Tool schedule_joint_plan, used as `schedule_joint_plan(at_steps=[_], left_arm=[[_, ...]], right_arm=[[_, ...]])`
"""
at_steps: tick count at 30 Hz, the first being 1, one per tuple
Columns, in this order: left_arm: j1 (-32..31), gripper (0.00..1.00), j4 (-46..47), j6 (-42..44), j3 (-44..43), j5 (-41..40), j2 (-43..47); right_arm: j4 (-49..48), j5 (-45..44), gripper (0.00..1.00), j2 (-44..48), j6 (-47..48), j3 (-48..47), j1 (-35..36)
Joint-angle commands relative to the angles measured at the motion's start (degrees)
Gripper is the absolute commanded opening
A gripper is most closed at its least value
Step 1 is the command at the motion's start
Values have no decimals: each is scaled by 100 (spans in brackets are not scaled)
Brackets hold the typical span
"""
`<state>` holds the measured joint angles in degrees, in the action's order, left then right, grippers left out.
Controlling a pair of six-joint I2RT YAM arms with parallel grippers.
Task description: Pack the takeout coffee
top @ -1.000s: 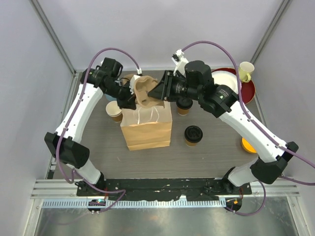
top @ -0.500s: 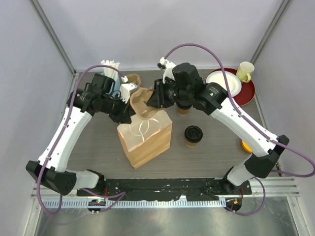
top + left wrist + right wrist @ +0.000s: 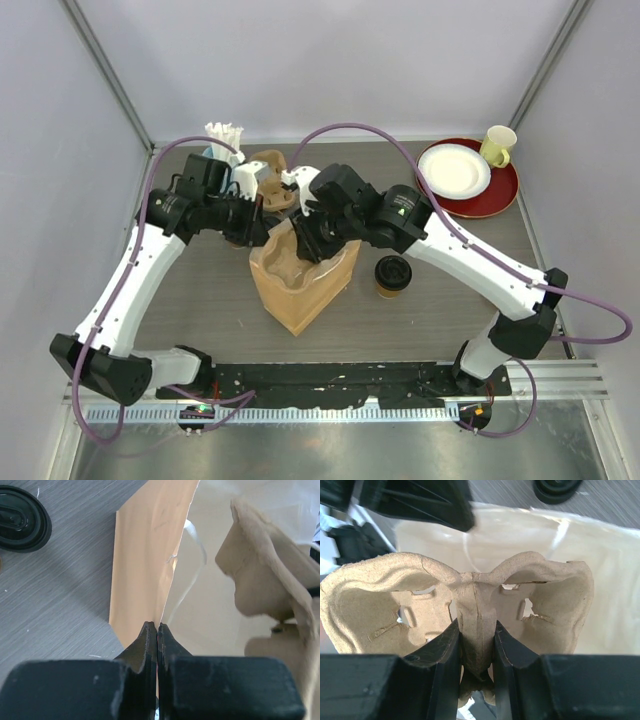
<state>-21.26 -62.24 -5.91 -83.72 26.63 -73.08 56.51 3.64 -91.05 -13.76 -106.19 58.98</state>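
A takeout coffee cup [image 3: 392,275], brown paper with a black lid, stands on the table right of the open kraft paper bag [image 3: 312,300]. Black lids also show at the edges of the wrist views: a coffee lid [image 3: 20,522] and another lid [image 3: 557,487]. My left gripper [image 3: 262,233] is shut on the bag's rim [image 3: 145,555], holding the mouth open. My right gripper [image 3: 310,240] is shut on the middle ridge of a pulp cup carrier [image 3: 420,605], which hangs inside the bag's mouth [image 3: 285,262]. The carrier's cup holes are empty.
A light-blue cup of white straws [image 3: 222,140] stands at the back left, with another brown pulp piece [image 3: 268,162] beside it. At the back right a white plate [image 3: 455,170] lies on a red tray [image 3: 505,190] next to a pale-yellow mug [image 3: 498,145].
The bag has turned, tipped and slid toward the front. My right gripper has carried the carrier forward and down into the bag's mouth. My left arm swung forward with the rim.
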Motion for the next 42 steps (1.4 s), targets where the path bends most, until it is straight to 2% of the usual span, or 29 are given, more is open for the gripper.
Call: schedule_joint_plan(at_steps=[1, 6, 12, 15, 21, 29, 36, 42], left_arm=[[25, 0, 501, -139, 224, 280, 329], [16, 0, 810, 256, 462, 667, 637], [-80, 0, 345, 1161, 234, 826, 479], [-80, 0, 326, 1145, 207, 931, 444], [-72, 0, 326, 987, 111, 871, 330], [-72, 0, 28, 1707, -223, 896, 206], [-80, 0, -297, 2111, -425, 888, 39], [-80, 0, -403, 2103, -531, 1080, -110]], right_arm=[[694, -662, 17, -167, 488, -147, -36], [1116, -506, 17, -791, 532, -885, -62], [1967, -495, 17, -1740, 611, -1939, -124], [2408, -742, 16, -2101, 716, -2221, -150], [2127, -1032, 16, -1926, 831, -1669, -194], [1846, -585, 16, -1284, 270, -921, -791], [1793, -162, 15, -1565, 93, -1175, -818], [2215, -215, 15, -1812, 23, -1501, -844]])
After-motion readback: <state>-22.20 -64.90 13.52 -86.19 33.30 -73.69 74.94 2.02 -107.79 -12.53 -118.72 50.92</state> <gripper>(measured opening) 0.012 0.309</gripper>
